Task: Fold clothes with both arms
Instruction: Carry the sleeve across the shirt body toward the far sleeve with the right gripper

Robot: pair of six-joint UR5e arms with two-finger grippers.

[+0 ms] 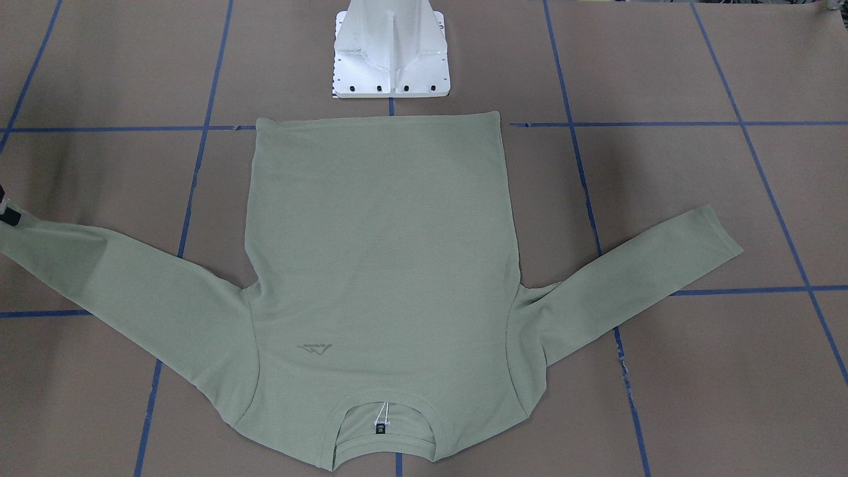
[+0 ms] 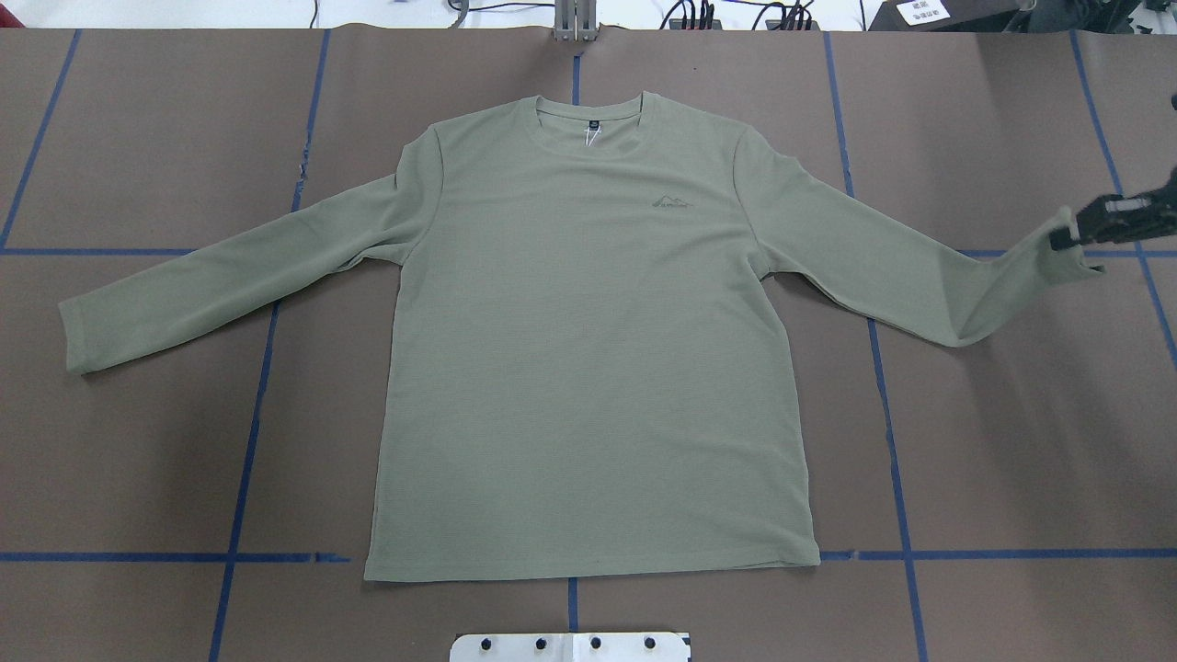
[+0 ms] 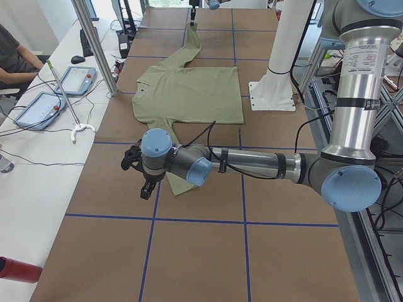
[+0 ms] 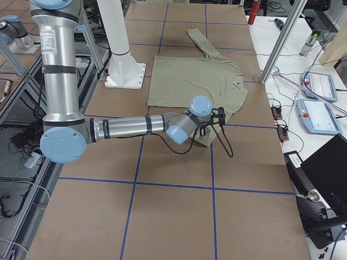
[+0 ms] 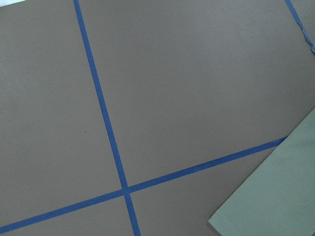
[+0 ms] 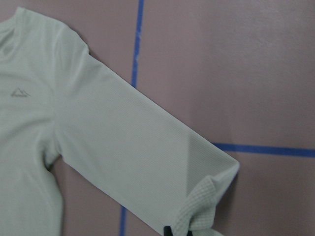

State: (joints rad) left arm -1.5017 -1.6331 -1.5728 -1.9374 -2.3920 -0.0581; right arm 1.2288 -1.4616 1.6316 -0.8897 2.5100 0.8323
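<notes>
Overhead exterior view: a brown table (image 2: pixel 1011 441) gridded with blue tape lines (image 2: pixel 248 441) fills the frame. A pale sage-green long-sleeved shirt (image 2: pixel 588 349) lies flat and face up at its centre. Its neck is toward the far edge, its hem toward the white pedestal base (image 1: pixel 391 53), and both sleeves are spread outward. The right arm (image 4: pixel 124 127) reaches low across the table to the right-side sleeve (image 2: pixel 919 267). The left arm (image 3: pixel 252 165) stretches out low near the left-side sleeve (image 2: pixel 230 276), which lies flat. The right gripper (image 2: pixel 1067 241) is closed tight on the right-side sleeve's cuff, pinching it and lifting it off the table so the fabric bunches. The left gripper (image 3: pixel 143 185) hangs over bare table just beside the other cuff; its jaws are wide open. A faint mountain logo (image 2: pixel 673 202) sits on the chest, and a small dark label (image 2: pixel 595 124) sits inside the neck.
</notes>
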